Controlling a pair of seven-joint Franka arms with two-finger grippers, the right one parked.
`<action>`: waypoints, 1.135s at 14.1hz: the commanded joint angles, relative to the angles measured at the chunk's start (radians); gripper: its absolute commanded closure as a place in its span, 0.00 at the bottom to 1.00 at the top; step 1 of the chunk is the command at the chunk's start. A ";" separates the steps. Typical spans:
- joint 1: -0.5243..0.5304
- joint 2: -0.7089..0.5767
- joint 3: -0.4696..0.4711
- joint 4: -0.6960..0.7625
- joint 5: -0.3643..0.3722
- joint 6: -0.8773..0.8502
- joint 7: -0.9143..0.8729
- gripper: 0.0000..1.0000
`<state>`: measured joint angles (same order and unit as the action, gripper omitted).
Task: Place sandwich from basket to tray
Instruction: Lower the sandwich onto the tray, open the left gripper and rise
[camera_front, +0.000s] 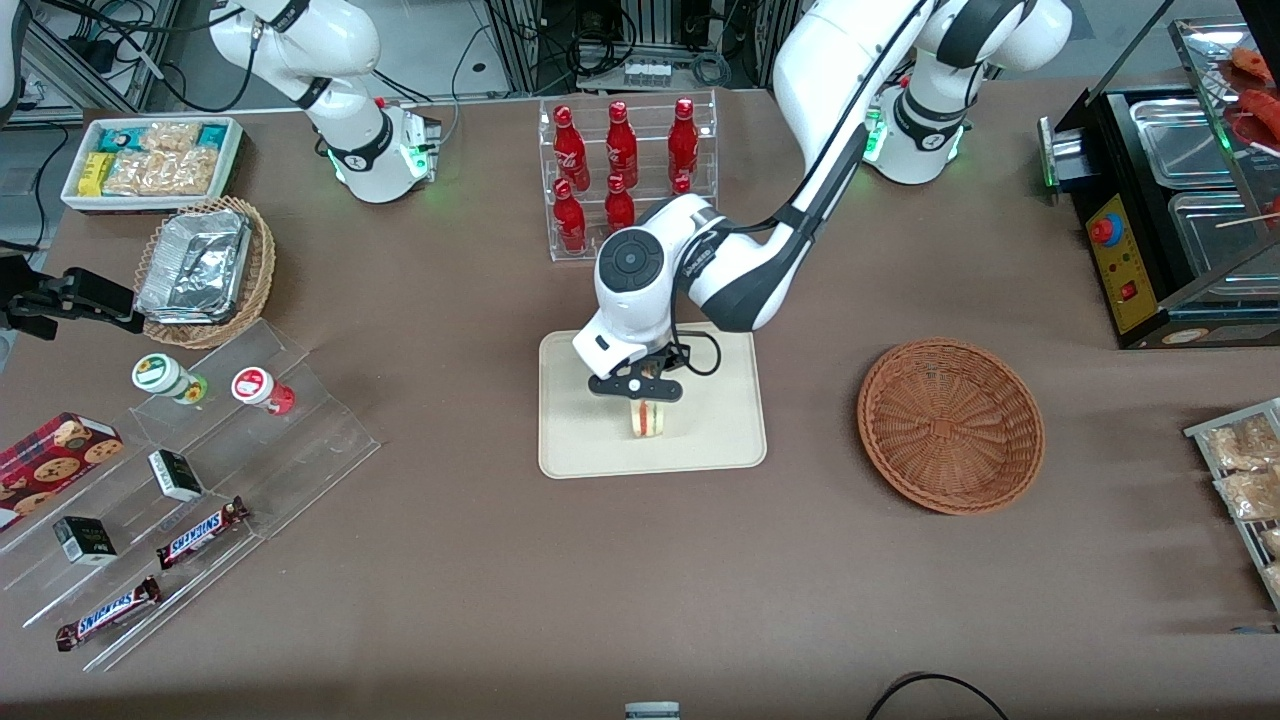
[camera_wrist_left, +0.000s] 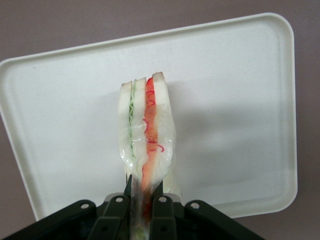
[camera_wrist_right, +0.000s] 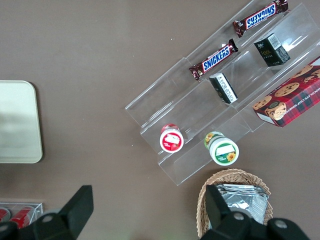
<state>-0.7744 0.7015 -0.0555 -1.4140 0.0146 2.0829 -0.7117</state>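
Gripper at frame center is clamped tight on the sandwich, holding it upright over the tray. Basket, center right: nothing in it. Upper center rack: six red bottles. Lower left: two Snickers.

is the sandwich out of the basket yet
Out. The gripper holds the sandwich over the tray; the basket beside it is empty.
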 joint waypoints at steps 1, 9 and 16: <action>-0.022 0.012 0.009 -0.026 -0.004 0.045 -0.025 1.00; -0.023 0.013 0.009 -0.063 -0.004 0.052 -0.023 0.11; -0.005 -0.111 0.023 -0.043 -0.053 -0.058 -0.025 0.01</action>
<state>-0.7795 0.6714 -0.0455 -1.4440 -0.0089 2.0831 -0.7222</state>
